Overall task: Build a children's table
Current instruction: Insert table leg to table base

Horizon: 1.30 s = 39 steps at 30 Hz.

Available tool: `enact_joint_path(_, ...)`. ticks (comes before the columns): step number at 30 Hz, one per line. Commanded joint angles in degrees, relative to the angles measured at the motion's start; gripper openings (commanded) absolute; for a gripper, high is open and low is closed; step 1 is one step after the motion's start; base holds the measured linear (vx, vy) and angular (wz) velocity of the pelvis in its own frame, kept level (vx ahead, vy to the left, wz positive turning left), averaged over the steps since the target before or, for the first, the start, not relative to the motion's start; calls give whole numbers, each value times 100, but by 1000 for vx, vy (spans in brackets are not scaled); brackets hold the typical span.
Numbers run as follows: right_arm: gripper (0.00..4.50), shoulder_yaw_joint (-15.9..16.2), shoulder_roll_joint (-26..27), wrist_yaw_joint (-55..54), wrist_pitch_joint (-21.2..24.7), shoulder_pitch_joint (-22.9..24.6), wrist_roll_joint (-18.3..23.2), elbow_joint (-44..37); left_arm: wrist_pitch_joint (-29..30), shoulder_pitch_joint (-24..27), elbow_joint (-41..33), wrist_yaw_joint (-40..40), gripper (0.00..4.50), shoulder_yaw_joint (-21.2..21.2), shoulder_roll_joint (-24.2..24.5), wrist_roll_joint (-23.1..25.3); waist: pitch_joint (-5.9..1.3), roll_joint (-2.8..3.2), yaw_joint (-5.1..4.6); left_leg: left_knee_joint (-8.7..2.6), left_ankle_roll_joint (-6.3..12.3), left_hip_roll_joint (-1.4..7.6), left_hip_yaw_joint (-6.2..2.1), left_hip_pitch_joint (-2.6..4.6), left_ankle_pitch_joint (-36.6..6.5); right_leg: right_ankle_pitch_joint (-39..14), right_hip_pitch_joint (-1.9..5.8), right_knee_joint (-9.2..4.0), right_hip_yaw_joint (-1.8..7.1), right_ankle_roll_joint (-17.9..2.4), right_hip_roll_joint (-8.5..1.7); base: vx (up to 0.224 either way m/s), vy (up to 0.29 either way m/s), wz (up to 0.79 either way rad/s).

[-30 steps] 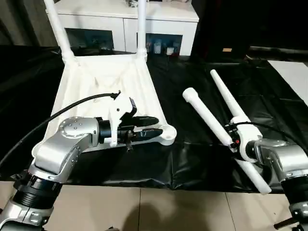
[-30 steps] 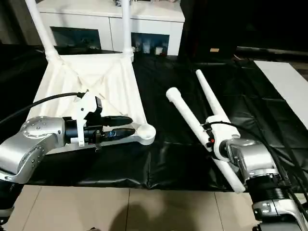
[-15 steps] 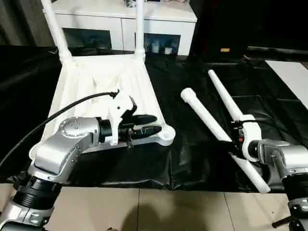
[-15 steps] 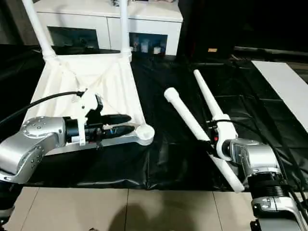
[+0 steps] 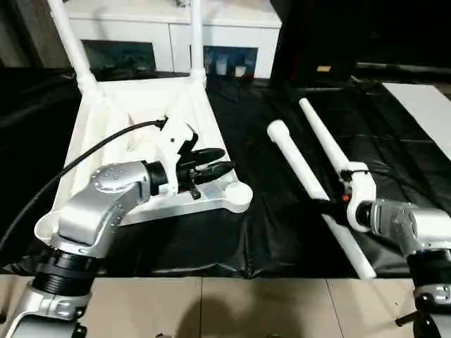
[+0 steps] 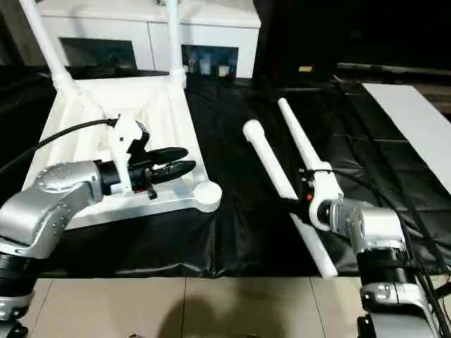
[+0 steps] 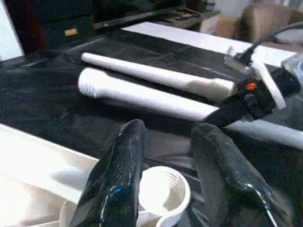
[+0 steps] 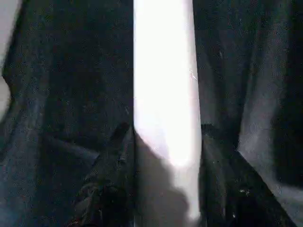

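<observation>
Hovering over the near right corner of the upturned tabletop (image 5: 151,116), the left tool (image 5: 224,163) has its two black fingers (image 7: 116,179) apart, nothing between them, tips just above the empty round corner socket (image 5: 237,195). In the left wrist view the socket's threaded inside shows below the fingertips.

Right tool (image 8: 163,142): a black finger sits on each side of a loose white leg (image 5: 310,186), apparently clamped on it, though contact is hard to confirm in the dark wrist view. That leg lies flat on the black sheet (image 5: 275,232), wide threaded end pointing away from the robot, tapered end toward the table's near edge. Second loose leg (image 5: 323,136) lies just beside it, roughly parallel, farther right.

Tabletop is white plastic, underside up, diagonal ribs visible, rounded sockets at corners. Two legs already stand in the far sockets: far left leg (image 5: 67,39) tilted, far right leg (image 5: 195,35) upright. White cabinet (image 5: 162,32) with glass doors behind. Flat white board (image 5: 423,105) at the far right, well apart.
</observation>
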Motion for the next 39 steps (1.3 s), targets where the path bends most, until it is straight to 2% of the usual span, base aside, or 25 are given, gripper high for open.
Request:
enact_joint_path(1,148,-564,229,-180,-205,-274,444,-372,257,-127,-8,363,184,206,-249,-87,-372,24,24,-358,64,106,6,27,-642,-425,328,-367,233,-1399,-223,0,0,0)
enact_joint_path(2,148,-637,272,-206,-241,-304,501,-395,298,-140,-4,421,184,237,-299,-116,-376,10,30,-354,77,108,13,32,-630,-354,329,-361,237,-1436,-230,0,0,0)
enact_joint_path(3,147,-898,437,-317,-385,-421,703,-466,531,-204,36,716,184,410,-561,-292,-379,-3,31,-356,89,110,12,29,-605,-343,337,-360,231,-1441,-228,0,0,0)
enact_joint_path(4,147,-1405,824,-572,-737,-686,1169,-595,1122,-322,140,1389,213,867,-1270,-875,-376,21,19,-344,63,117,38,32,-626,-236,325,-333,257,-1525,-239,0,0,0)
enact_joint_path(5,147,-1664,1049,-686,-811,-821,1498,-676,1389,-340,156,1596,221,1028,-1609,-1232,-375,-8,46,-329,61,113,37,35,-706,-347,330,-365,245,-1610,-257,0,0,0)
enact_joint_path(7,147,-1985,1368,-857,-929,-991,1937,-762,1665,-331,171,1747,224,1116,-1979,-1615,-372,0,71,-337,146,103,47,41,-719,-465,312,-373,244,-1564,-236,0,0,0)
enact_joint_path(9,146,-2093,1572,-968,-935,-1074,2148,-810,1691,-299,192,1752,255,1011,-2143,-1652,-370,9,94,-346,200,108,42,40,-695,-513,305,-391,236,-1465,-219,0,0,0)
enact_joint_path(10,146,-2150,1791,-1079,-998,-1148,2273,-891,1602,-285,276,1763,261,857,-2281,-1520,-364,25,97,-357,215,113,38,32,-617,-467,307,-406,235,-1370,-205,0,0,0)
enact_joint_path(12,146,-2161,1890,-1127,-1045,-1178,2299,-935,1537,-285,330,1768,263,788,-2326,-1422,-371,23,106,-356,149,109,42,46,-602,-457,303,-414,234,-1271,-196,0,0,0)
enact_joint_path(13,146,-2194,2028,-1217,-1145,-1235,2318,-968,1555,-303,408,1815,279,805,-2446,-1391,-369,21,117,-361,80,98,40,38,-577,-478,317,-418,239,-1210,-201,0,0,0)
enact_joint_path(16,146,-2484,2464,-1620,-1532,-1505,2559,-916,1676,-353,514,1953,302,883,-2717,-1398,-368,32,112,-375,20,107,40,50,-644,-590,302,-430,244,-1145,-220,0,0,0)
enact_joint_path(18,146,-2511,2534,-1710,-1565,-1571,2652,-885,1709,-359,490,2019,325,935,-2780,-1553,-373,36,116,-382,-2,112,28,59,-609,-521,308,-412,233,-1113,-201,0,0,0)
enact_joint_path(19,146,-2465,2537,-1718,-1587,-1577,2632,-883,1774,-362,467,2062,338,1061,-2877,-1782,-370,39,114,-377,-7,104,30,46,-568,-395,315,-400,236,-1114,-195,0,0,0)
enact_joint_path(20,146,-2449,2574,-1741,-1564,-1584,2705,-896,1834,-346,419,2047,338,1114,-2919,-1954,-376,18,123,-367,0,93,41,43,-516,-258,328,-390,239,-1130,-196,0,0,0)
enact_joint_path(22,146,-2366,2619,-1768,-1610,-1581,2688,-911,1939,-293,398,1984,357,1129,-2953,-2085,-379,27,130,-368,53,84,41,33,-426,-148,338,-384,235,-1117,-193,0,0,0)
enact_joint_path(23,146,-2366,2619,-1768,-1610,-1581,2688,-911,1939,-293,398,1984,357,1129,-2953,-2085,-379,27,130,-368,53,84,41,33,-426,-148,338,-384,235,-1117,-193,0,0,0)
enact_joint_path(25,146,-2383,2675,-1801,-1603,-1590,2699,-930,2028,-249,379,1944,392,1135,-2989,-2139,-381,24,130,-366,101,82,42,26,-324,-48,349,-380,235,-1108,-194,0,0,0)
enact_joint_path(27,146,-2439,2775,-1919,-1646,-1626,2778,-949,1952,-179,324,1895,395,1000,-2942,-1910,-384,33,130,-367,124,88,37,31,-276,-14,346,-375,231,-1096,-195,0,0,0)
enact_joint_path(31,146,-2481,2795,-2036,-1721,-1660,2902,-917,1912,-201,370,2005,413,1036,-2932,-1930,-374,33,122,-373,94,90,42,41,-362,-117,343,-391,234,-1062,-196,0,0,0)
enact_joint_path(32,146,-2482,2800,-2062,-1727,-1660,2934,-924,1910,-203,380,2051,413,1047,-2933,-1944,-375,41,125,-374,71,94,44,53,-417,-180,335,-396,235,-1038,-197,0,0,0)
enact_joint_path(34,146,-2493,2818,-2096,-1729,-1664,2991,-943,1889,-209,418,2082,378,1046,-2923,-1949,-371,42,127,-379,40,94,39,47,-429,-200,338,-396,233,-1006,-193,0,0,0)
enact_joint_path(39,146,-2474,2868,-2142,-1712,-1668,3002,-963,1856,-231,461,2111,344,1097,-2947,-1907,-381,32,125,-367,45,82,40,32,-330,-40,350,-379,236,-994,-190,0,0,0)
